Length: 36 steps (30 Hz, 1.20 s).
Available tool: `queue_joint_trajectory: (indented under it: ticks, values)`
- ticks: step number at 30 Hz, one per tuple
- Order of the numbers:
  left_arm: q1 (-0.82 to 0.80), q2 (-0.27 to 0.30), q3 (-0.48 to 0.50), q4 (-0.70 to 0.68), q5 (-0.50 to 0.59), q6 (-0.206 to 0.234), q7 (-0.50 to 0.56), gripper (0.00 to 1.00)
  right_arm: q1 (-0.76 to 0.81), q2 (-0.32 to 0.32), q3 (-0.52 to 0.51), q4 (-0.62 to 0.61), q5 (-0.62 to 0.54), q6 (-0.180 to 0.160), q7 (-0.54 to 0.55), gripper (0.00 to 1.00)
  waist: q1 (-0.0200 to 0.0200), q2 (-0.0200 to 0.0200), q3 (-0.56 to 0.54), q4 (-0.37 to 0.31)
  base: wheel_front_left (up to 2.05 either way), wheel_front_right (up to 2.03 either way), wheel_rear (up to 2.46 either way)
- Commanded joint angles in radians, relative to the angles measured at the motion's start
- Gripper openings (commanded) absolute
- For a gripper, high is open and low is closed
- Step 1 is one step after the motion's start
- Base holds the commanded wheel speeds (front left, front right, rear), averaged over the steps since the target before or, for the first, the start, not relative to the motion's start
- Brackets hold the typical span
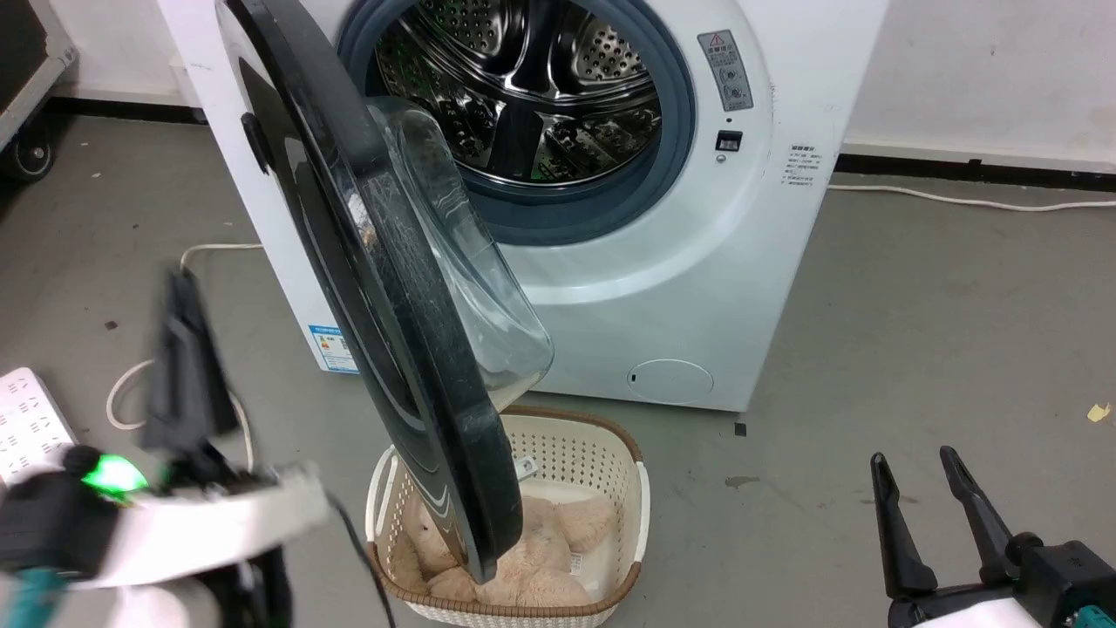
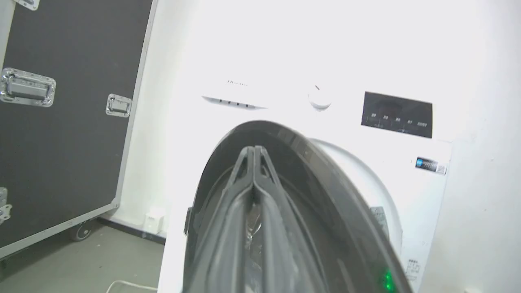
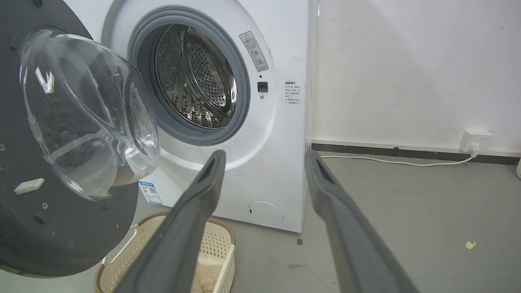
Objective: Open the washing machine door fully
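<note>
Fingers (image 2: pixel 236 211) of the left gripper (image 2: pixel 254 151), pressed together, sit by the outer left side of the half-open washing machine door (image 1: pixel 392 288), maybe to push it wider over the basket (image 1: pixel 629 453); the right gripper (image 1: pixel 911 455) hangs spread, near right.

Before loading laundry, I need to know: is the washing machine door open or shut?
Open. The door stands swung out from the machine, and the steel drum shows uncovered.

Grey floor (image 1: pixel 915 305), on which a white washing machine (image 1: pixel 697 288) is stood at the wall edge. A cream basket (image 1: pixel 602 453) is set just before it. 1 white cable (image 1: pixel 959 201) is laid along the skirting, and 1 yellow scrap (image 1: pixel 1098 412) is seen near the right edge.
</note>
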Motion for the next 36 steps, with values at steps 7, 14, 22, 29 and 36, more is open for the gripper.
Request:
queue_joint_trajectory:
  ticks: [7,14,22,29,36]
  values:
    - [-0.158,0.0,-0.025,-0.193,0.011,0.005,0.023,0.0,-0.009,0.005,0.005,0.011,0.009,-0.001,0.006,1.0,0.0,0.0,-0.015,0.0,0.0,0.0,0.0]
    - [-0.232,-0.01,-0.222,-0.267,0.09,0.004,0.16,0.0,-0.013,0.005,0.013,0.016,0.01,-0.001,0.015,1.0,0.0,0.0,-0.022,-0.012,0.0,0.0,0.0]
    - [-0.134,-0.023,-0.493,-0.129,0.07,0.011,0.26,0.0,-0.015,0.005,0.008,0.02,0.013,-0.001,0.02,1.0,0.0,0.0,-0.011,-0.022,0.0,0.0,0.0]
    - [-0.037,-0.026,-0.572,0.089,0.006,0.023,0.251,0.0,-0.024,0.005,0.006,0.025,0.015,-0.001,0.022,1.0,0.0,0.0,0.009,-0.019,0.0,0.0,0.0]
    - [-0.017,-0.024,-0.539,0.277,-0.029,0.042,0.199,0.0,-0.022,0.005,0.002,0.031,0.012,-0.001,0.023,1.0,0.0,0.0,0.022,0.001,0.0,0.0,0.0]
